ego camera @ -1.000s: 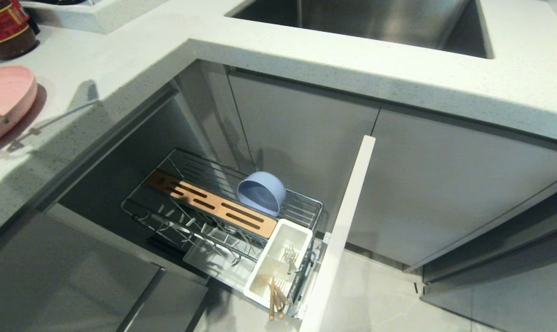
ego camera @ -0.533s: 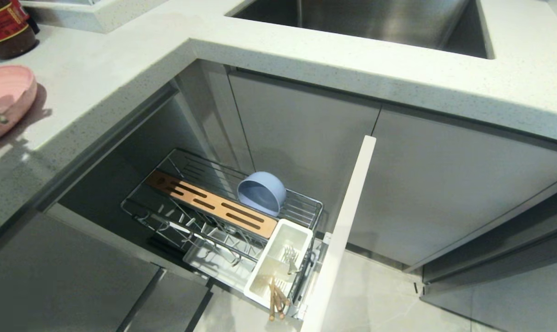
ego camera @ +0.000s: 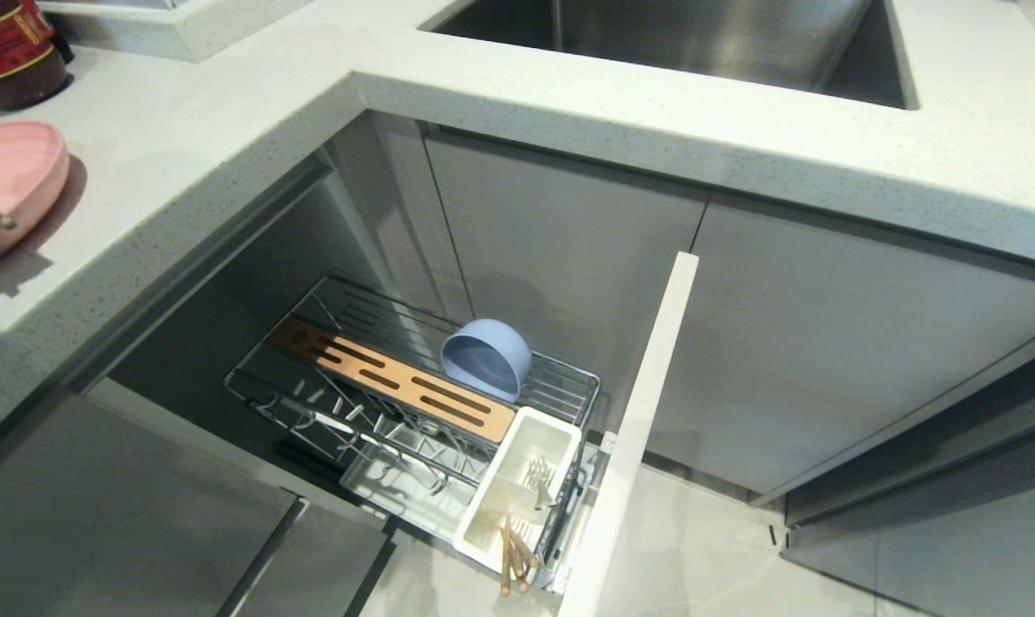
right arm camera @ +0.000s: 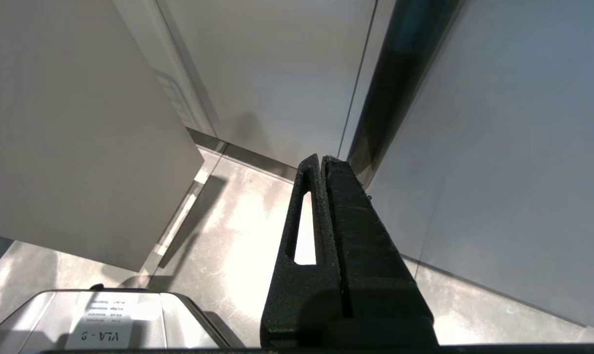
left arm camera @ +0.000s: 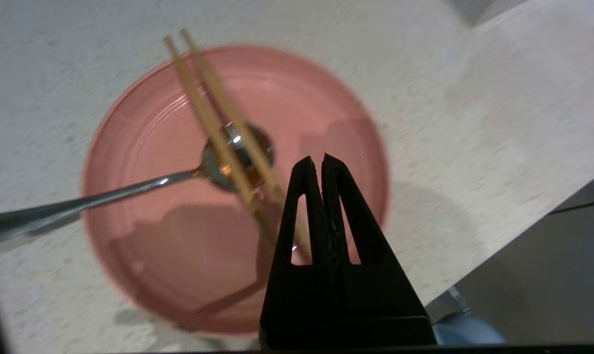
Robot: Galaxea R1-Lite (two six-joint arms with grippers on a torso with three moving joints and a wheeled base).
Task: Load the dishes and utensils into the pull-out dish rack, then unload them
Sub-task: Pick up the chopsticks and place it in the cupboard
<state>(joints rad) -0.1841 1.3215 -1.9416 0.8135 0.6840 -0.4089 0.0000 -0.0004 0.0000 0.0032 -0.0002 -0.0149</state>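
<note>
Change: my left gripper [left arm camera: 321, 158], fingers pressed together and empty, now hovers over the plate [left arm camera: 144, 275].
Meaning: I take the chopsticks [left arm camera: 203, 98] beneath it next.

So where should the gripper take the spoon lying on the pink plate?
By the spoon's long handle, where it juts past the plate's rim, coming from above. There it sits clear of the chopsticks crossing the bowl end.
</note>
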